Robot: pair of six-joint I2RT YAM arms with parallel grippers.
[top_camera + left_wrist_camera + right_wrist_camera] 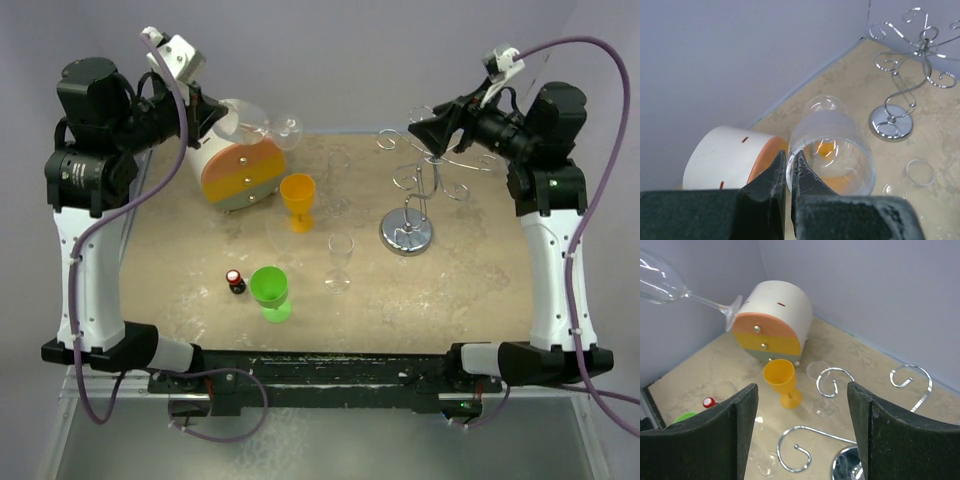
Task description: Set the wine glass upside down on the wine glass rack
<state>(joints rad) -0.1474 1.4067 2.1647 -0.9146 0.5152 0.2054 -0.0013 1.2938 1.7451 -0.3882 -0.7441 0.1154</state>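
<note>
My left gripper (pixel 225 120) is shut on the rim of a clear wine glass (pixel 256 122), holding it on its side in the air at the back left, foot pointing right. In the left wrist view the fingertips (pixel 788 157) pinch the rim of the glass (pixel 832 142). The glass also shows in the right wrist view (pixel 662 280). The silver wire wine glass rack (pixel 418 185) stands at the back right on its round chrome base (pixel 408 233); it also shows in the left wrist view (pixel 910 65). My right gripper (pixel 428 128) is open and empty just above the rack's curled arms (pixel 832 380).
A round white drawer box (pixel 240 165) with an orange, yellow and grey face stands below the held glass. An orange goblet (pixel 297 200), a green goblet (pixel 270 292), a small red-capped bottle (pixel 234 281) and clear glasses (pixel 340 262) stand mid-table.
</note>
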